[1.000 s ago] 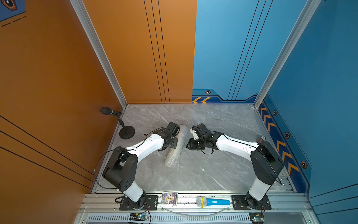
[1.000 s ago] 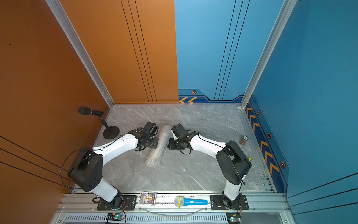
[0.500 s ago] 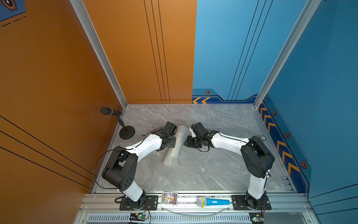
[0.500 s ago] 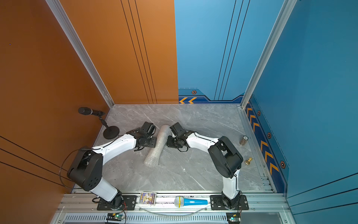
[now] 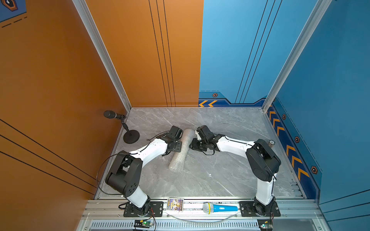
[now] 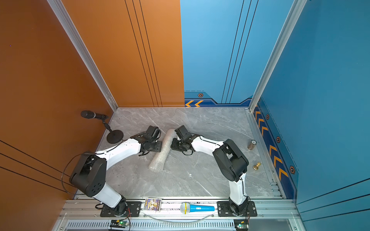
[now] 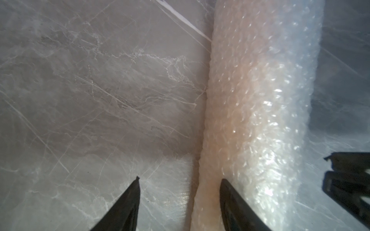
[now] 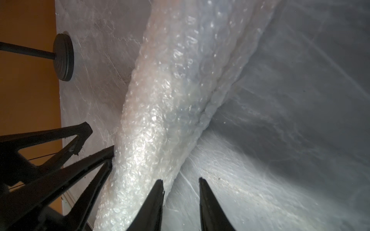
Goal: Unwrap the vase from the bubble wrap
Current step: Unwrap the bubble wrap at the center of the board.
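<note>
The bubble wrap (image 5: 177,159) (image 6: 157,161) lies on the marble table as a long rolled tube, slanting away from me. The vase is hidden inside it. My left gripper (image 5: 180,144) (image 6: 161,144) is at the roll's left side, and my right gripper (image 5: 190,144) (image 6: 171,145) is at its right side, both near the far half. In the left wrist view my left gripper (image 7: 180,179) is open, and the edge of the wrap (image 7: 260,100) lies between its tips. In the right wrist view my right gripper (image 8: 180,179) is open narrowly, with one finger against the roll (image 8: 170,100) and bare table in the gap.
A black microphone on a round stand (image 5: 131,137) is at the table's left edge. A small brown jar (image 6: 251,144) and a small brass piece (image 6: 257,166) sit by the right wall. A blue toy microphone (image 5: 220,208) and a card box (image 5: 175,204) lie on the front rail.
My right gripper has moved left up to the roll, and its elbow has swung inward. The left gripper and the roll have hardly moved.
</note>
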`<state>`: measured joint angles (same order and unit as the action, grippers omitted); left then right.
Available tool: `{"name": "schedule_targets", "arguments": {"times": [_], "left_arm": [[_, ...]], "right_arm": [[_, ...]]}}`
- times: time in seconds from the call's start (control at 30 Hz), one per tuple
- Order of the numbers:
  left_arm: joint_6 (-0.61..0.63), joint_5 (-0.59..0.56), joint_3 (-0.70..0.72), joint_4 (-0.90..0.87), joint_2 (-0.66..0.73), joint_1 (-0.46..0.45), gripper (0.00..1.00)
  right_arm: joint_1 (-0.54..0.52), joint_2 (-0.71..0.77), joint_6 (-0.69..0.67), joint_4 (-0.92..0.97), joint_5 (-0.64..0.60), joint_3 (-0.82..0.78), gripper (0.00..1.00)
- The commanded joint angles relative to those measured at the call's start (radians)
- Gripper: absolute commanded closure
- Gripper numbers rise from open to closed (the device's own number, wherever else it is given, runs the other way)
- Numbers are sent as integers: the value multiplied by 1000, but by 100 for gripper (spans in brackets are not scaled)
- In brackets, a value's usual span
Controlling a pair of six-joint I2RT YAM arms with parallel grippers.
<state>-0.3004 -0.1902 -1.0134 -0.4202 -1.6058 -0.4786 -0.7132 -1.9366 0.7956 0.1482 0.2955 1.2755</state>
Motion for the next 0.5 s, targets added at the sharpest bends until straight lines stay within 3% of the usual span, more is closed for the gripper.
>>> {"name": "schedule_targets", "arguments": {"times": [0.0,0.47], "left_arm": [[7,56,33,-26,-34,1,37],[7,69,36,-26,-29,5,37]], "right_arm": [[4,-33,28,-20,-7,33,69],[4,-77,29,-15,-24,58,72]]}}
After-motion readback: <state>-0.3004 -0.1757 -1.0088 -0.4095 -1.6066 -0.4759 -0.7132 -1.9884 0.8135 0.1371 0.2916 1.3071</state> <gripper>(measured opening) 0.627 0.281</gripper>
